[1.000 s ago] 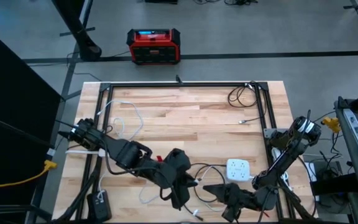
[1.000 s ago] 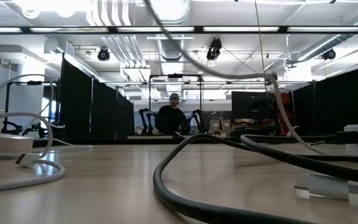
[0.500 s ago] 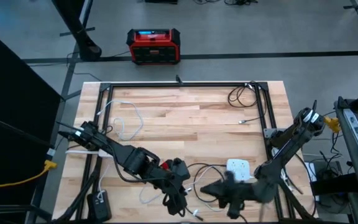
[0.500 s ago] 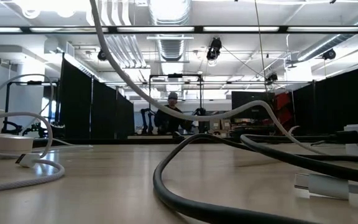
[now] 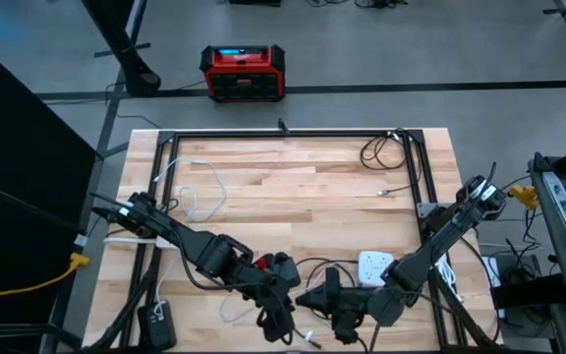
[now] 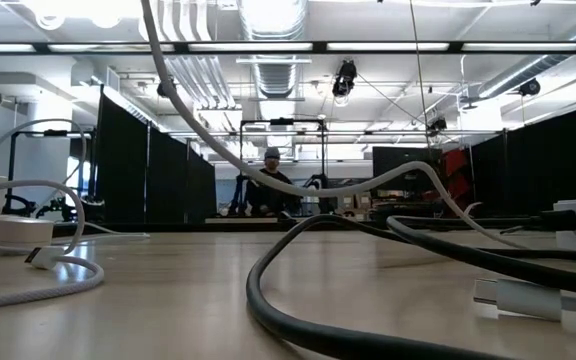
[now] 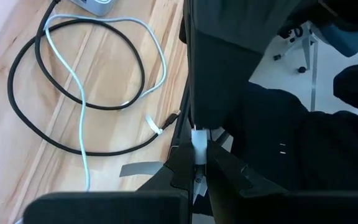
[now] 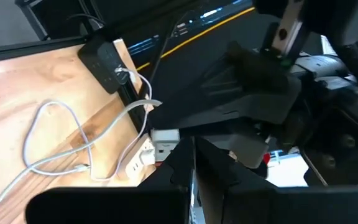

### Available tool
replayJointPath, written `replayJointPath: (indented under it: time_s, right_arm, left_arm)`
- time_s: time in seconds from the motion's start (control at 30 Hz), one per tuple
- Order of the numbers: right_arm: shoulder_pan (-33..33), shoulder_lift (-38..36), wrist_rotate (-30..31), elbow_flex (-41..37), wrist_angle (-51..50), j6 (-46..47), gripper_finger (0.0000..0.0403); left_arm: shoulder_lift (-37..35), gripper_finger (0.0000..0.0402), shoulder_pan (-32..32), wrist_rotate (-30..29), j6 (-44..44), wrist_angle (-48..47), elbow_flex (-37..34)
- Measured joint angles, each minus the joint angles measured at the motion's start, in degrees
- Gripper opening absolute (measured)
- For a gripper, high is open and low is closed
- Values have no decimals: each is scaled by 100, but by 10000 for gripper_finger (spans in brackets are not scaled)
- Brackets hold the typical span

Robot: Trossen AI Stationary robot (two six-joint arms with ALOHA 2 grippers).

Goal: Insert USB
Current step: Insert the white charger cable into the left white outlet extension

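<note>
A white USB plug [image 7: 199, 144] sits between the fingers of my left gripper [image 5: 288, 291], above the table's near edge. Its white cable [image 6: 268, 175] hangs in a slack arc in the low view. My right gripper [image 5: 310, 297] is shut and points level toward the table's left. Its tips [image 8: 191, 163] stand right beside the same plug [image 8: 165, 138]. The white power outlet block lies flat on the table just right of both grippers. A second white plug [image 8: 138, 158] lies on the table near its front edge. My left gripper pinches the white plug [image 7: 199, 152] between its two fingers, which slant down from the table's left. The plug is lifted clear of the table and its far end runs up against the right arm's dark body. My right gripper is shut beside the plug; I cannot tell whether it touches it.
A black cable loop [image 7: 30, 112] and a pale cable [image 7: 79, 93] lie on the wood below my left gripper. A black power strip [image 5: 155, 323] sits at the near left corner, and a coiled black cable [image 5: 381, 149] at the far right. A person [image 6: 271, 185] sits far behind the table.
My right gripper has gone toward the table's left along the near edge, up to the left gripper, and has rolled and levelled out. My left gripper has sunk a little and tipped further down. The hanging white cable now sags lower.
</note>
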Motion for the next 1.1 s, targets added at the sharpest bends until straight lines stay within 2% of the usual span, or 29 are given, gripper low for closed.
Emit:
replayJointPath:
  time_s: [0.23, 0.63, 0.87, 1.0, 1.1]
  right_arm:
    - [1, 0, -109, 0, -221, 173, 0]
    - [0, -7, -750, 2, -613, 866, 0]
    - [36, 255, -973, -7, -607, 1042, 0]
    - [52, 333, -885, -13, -686, 1353, 0]
    - [113, 326, -618, -17, -746, 1663, 0]
  left_arm:
    - [0, 12, -3, 0, 0, -15, -7]
    - [2, 12, -9, 26, 5, 13, -2]
    - [-23, 12, 6, -224, 24, 83, 131]
    - [-35, 12, 8, -262, -227, -309, 131]
    - [-33, 12, -25, -224, -872, -1461, 131]
